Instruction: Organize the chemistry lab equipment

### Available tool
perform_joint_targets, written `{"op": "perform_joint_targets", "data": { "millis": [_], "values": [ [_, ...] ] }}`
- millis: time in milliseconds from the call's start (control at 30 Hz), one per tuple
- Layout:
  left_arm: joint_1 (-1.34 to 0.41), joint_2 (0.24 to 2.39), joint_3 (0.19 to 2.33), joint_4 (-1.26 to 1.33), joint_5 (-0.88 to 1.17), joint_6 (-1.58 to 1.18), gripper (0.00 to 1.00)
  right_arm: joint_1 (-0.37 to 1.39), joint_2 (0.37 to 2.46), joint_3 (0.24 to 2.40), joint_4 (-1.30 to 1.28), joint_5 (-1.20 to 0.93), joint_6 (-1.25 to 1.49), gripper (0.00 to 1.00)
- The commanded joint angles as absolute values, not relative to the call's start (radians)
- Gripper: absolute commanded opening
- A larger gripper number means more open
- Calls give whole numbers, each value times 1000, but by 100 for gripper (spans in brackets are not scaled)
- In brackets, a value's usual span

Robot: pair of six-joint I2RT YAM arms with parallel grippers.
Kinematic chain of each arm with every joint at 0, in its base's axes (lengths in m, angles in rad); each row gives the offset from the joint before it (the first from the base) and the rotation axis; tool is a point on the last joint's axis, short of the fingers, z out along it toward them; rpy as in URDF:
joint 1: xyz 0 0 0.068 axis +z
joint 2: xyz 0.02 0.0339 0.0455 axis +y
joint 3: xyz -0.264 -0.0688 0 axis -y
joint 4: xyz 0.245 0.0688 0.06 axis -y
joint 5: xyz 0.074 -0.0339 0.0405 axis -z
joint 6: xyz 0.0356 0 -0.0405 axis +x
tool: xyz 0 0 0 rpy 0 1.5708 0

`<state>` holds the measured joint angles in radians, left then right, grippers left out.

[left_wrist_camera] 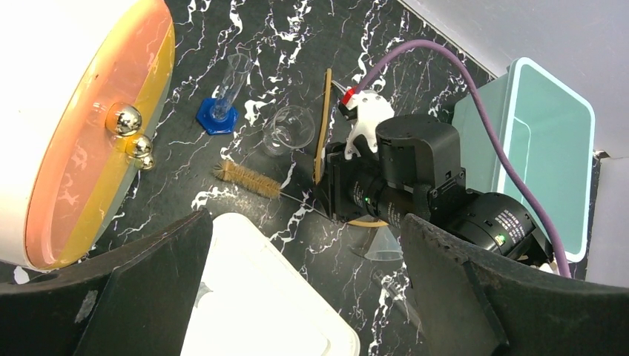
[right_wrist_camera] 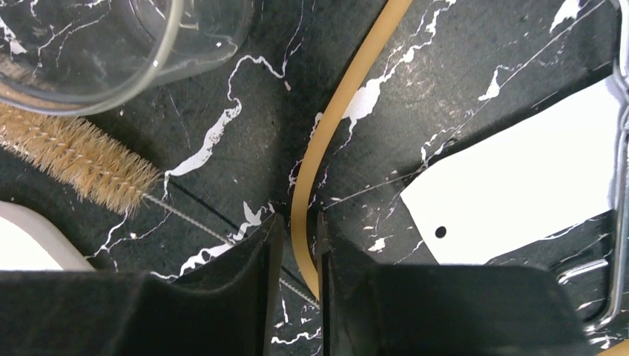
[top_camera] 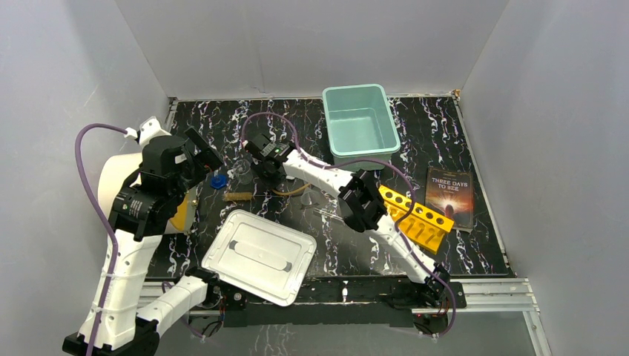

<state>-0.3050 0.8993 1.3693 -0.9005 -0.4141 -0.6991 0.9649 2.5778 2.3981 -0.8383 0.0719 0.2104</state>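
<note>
Nearest the right wrist camera were the right gripper's (right_wrist_camera: 298, 226) own dark fingers (right_wrist_camera: 222, 297), pressed together on the tan rubber tube (right_wrist_camera: 348, 96), which ran up between them across the marbled table (right_wrist_camera: 460, 59); the clear beaker (right_wrist_camera: 89, 44) was near at the upper left, the bristle brush (right_wrist_camera: 67, 152) below it, a flat white card (right_wrist_camera: 519, 193) to the right, none touching the tube.

From the left wrist, the left gripper (left_wrist_camera: 303, 222) hung spread and empty above the white lid (left_wrist_camera: 252, 297); beyond it the tube stretched straight away from the right gripper, just beside the beaker, with the clear funnel (left_wrist_camera: 382, 245) near that wrist and the blue-based cylinder (left_wrist_camera: 219, 115) by the white drum (left_wrist_camera: 74, 133).

From above, the right gripper sat low at mid-table; the teal bin (top_camera: 361, 122) stood well apart behind it, seemingly empty; the yellow rack (top_camera: 415, 215) lay beside the right forearm.

The step looked to be lifting the tube for the bin; a limp tube would trail, so the lift should probably go straight up and high before any swing, with the pinch kept firm, lest the loose ends sweep the beaker or funnel.
</note>
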Motion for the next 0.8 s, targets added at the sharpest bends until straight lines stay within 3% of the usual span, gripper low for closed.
{"op": "perform_joint_targets", "data": {
  "millis": [0,167,533,767],
  "values": [
    [-307,882,1362,-900,-418,-702,98,979,2655,2469,-919,143,219,28],
    [-307,877,1358,-905,-415,-709,98,982,2649,2491,-919,147,221,0],
    [-307,877,1356,-899,-392,-721,98,962,2409,2532,-795,146,170,0],
    [-307,872,1344,-888,-370,-734,98,937,2175,2385,-684,192,164,0]
  ]
}}
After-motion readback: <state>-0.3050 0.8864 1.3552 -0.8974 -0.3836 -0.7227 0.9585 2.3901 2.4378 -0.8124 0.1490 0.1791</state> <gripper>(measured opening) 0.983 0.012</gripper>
